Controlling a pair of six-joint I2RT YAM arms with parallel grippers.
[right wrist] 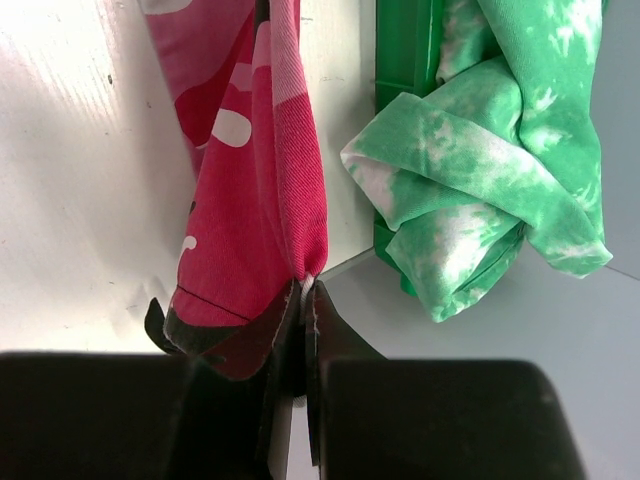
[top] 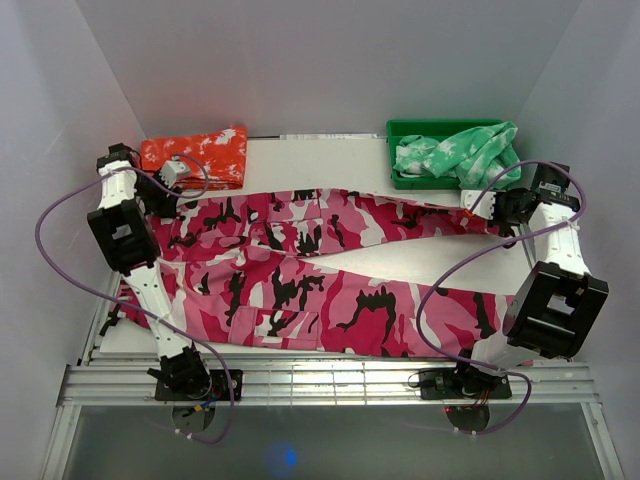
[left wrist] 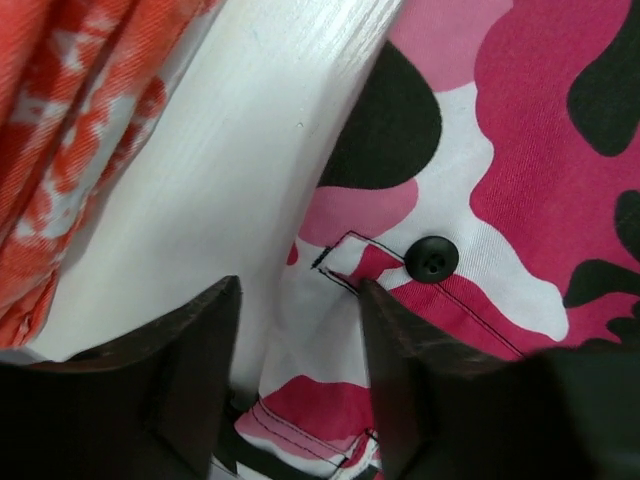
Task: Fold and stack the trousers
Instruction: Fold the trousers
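Right claw (right wrist: pixel 303 300) is pinching the pink-magenta camouflage cloth trousers (top: pixel 330 270) at a leg end; left claw (left wrist: pixel 295 380) is standing open at the waist end.

Right claw's jaws are pressing shut on a bunched fold of the cuff, and the cloth is running straight out ahead of it across the white table (right wrist: pixel 80 150). A green plastic bin (right wrist: pixel 405 60) is sitting just ahead and right of this claw, with a green white-splotched garment (right wrist: pixel 480 180) spilling over its rim. Left claw's fingers (left wrist: pixel 195 370) are standing apart with a stitched trouser edge lying between them; contact with the cloth is not clear. A round black button (left wrist: pixel 432 258) is sitting just ahead-right of this claw. A folded orange-red white-splotched garment (left wrist: pixel 70 120) is lying ahead-left, a bare strip of table between it and the trousers. The trousers are lying spread between the two claws, with the second leg lying flat, nearer the arm bases.
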